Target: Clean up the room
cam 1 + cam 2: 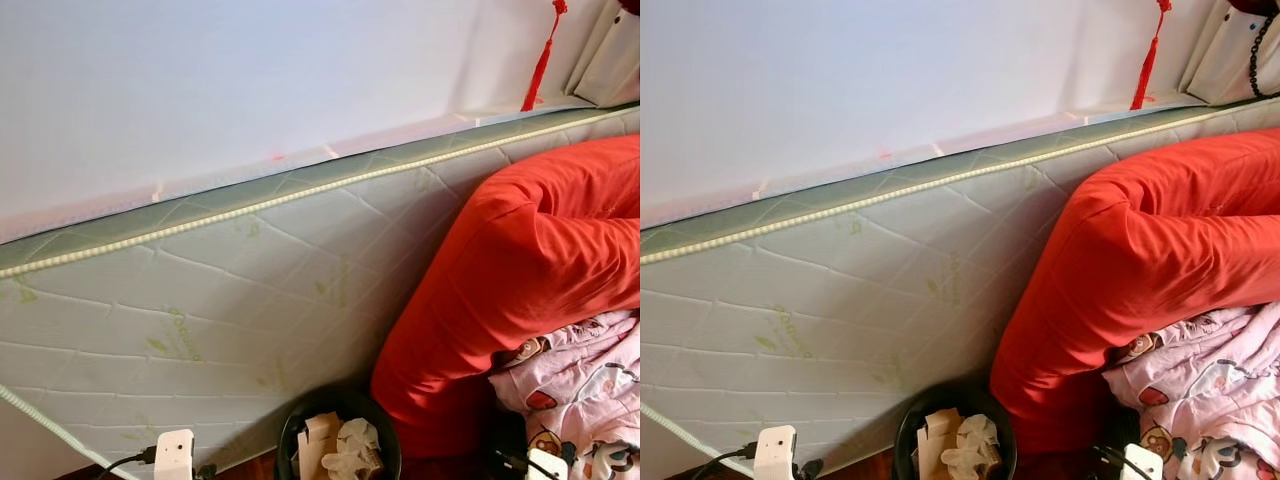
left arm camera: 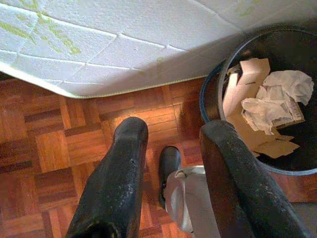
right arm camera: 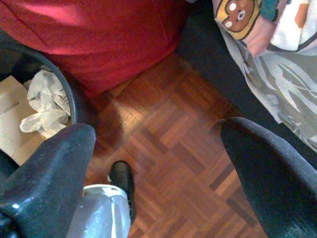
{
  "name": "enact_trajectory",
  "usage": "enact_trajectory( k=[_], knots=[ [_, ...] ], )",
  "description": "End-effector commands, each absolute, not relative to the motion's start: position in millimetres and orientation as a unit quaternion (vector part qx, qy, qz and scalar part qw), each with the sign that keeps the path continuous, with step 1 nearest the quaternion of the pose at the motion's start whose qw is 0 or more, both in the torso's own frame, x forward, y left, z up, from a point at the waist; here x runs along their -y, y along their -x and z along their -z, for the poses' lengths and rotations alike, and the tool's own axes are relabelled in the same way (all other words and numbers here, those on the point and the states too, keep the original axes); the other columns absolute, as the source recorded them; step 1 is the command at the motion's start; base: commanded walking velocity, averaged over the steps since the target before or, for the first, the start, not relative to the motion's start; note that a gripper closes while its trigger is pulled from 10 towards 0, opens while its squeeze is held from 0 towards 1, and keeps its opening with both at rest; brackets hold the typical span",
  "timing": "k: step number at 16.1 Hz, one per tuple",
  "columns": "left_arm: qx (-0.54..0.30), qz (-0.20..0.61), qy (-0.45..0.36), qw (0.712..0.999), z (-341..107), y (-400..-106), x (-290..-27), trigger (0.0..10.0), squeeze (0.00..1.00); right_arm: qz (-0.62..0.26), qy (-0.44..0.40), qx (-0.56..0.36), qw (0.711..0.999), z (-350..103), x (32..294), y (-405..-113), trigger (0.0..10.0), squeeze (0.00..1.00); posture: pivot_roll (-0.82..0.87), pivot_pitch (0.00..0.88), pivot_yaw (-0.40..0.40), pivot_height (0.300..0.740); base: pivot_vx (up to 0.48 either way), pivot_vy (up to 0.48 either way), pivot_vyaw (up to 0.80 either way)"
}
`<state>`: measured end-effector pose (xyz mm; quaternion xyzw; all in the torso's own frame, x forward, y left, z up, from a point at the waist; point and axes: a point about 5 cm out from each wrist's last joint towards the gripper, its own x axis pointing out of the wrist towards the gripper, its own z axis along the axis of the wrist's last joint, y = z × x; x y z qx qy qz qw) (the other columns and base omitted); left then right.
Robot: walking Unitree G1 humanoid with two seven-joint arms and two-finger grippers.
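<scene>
No legible text; only faint, unreadable green print on the mattress (image 1: 200, 320).

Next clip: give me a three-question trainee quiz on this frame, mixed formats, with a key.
1. True or false: the black bin already holds crumpled paper and cardboard.
2. The red duvet stands in front of: A) the mattress B) a chair C) a desk.
3. Fill in: the left tool and right tool both hang open over the ____ floor.

Key: 1 true; 2 A; 3 wooden parquet.
</scene>
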<state>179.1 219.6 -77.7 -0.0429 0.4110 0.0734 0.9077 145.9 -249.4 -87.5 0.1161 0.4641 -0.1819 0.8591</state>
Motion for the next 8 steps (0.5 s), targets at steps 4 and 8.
enact_trajectory(
  k=[4, 8],
  knots=[
    [-0.416, -0.066, 0.043, 0.906, 78.7, -180.3, -213.8, 10.0, 0.0, 0.183, -0.105, -0.467, 0.859, 85.8, 257.0, -144.7, 10.0, 0.0, -0.02, 0.0, 0.0, 0.74, 0.0, 0.0, 0.0],
    [-0.405, -0.069, 0.035, 0.911, 73.2, -189.9, -217.8, 10.0, 0.0, 0.154, -0.094, -0.483, 0.857, 87.8, 251.0, -144.6, 10.0, 0.0, 0.02, 0.0, -0.044, 0.74, 0.0, 0.0, 0.0]
  ],
)
